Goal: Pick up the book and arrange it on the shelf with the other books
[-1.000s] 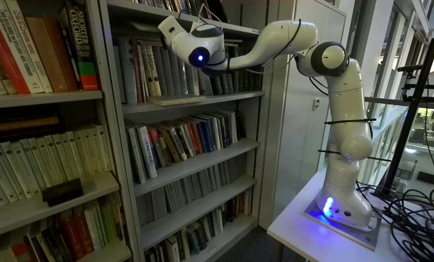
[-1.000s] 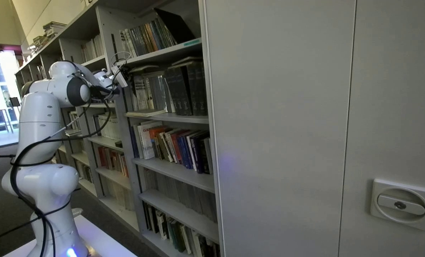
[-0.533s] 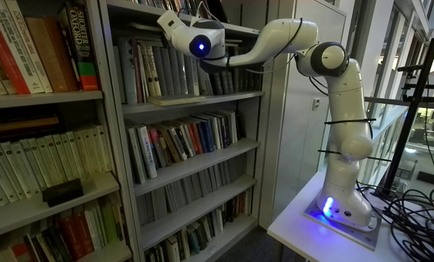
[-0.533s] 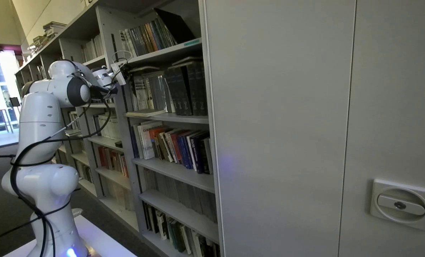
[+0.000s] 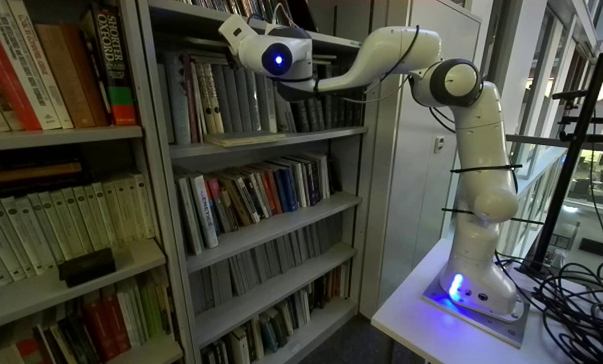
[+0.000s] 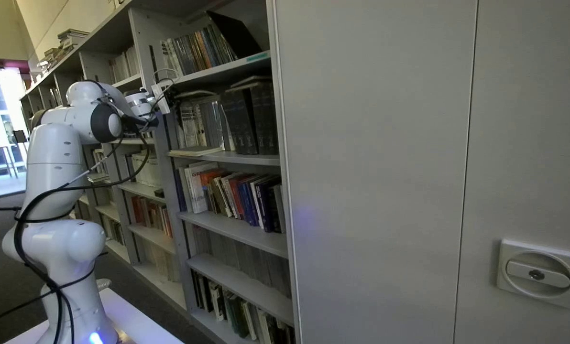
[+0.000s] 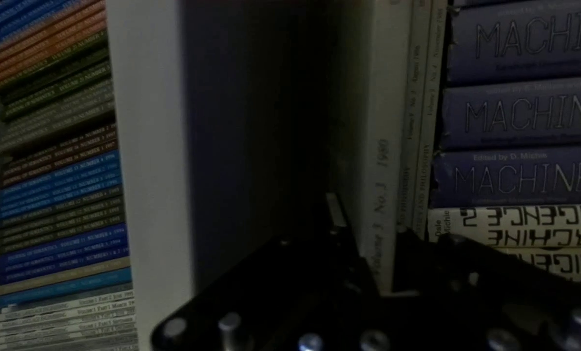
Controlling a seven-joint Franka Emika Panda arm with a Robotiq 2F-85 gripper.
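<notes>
The book [image 7: 382, 185] is thin and pale, with "Volume 3 No. 3 1980" on its spine. My gripper [image 7: 367, 219] is shut on it, one finger along each cover. In the wrist view it sits between an upper shelf board and thin pale books [image 7: 424, 97] lying flat on the row. The shelf [image 5: 291, 220] is the tall grey metal bookcase. The other books [image 5: 233, 96] stand upright below the gripper; "Machine Intelligence" spines [image 7: 524, 117] show close by. In an exterior view my gripper [image 6: 171, 95] is at the bookcase's upper tier, and a pale edge seems to be the held book [image 6: 197, 94].
The upper shelf board [image 7: 149, 146] runs close beside the gripper, with coloured journals [image 7: 61, 170] beyond it. A pale flat book [image 5: 246, 138] lies at the front of the gripper's tier. An upright divider [image 5: 152, 126] separates the neighbouring bookcase. Cables hang along the arm.
The wrist has risen and tilted slightly. The held book's pale edge has dipped a little toward the row of books. The gripper stays at the same tier.
</notes>
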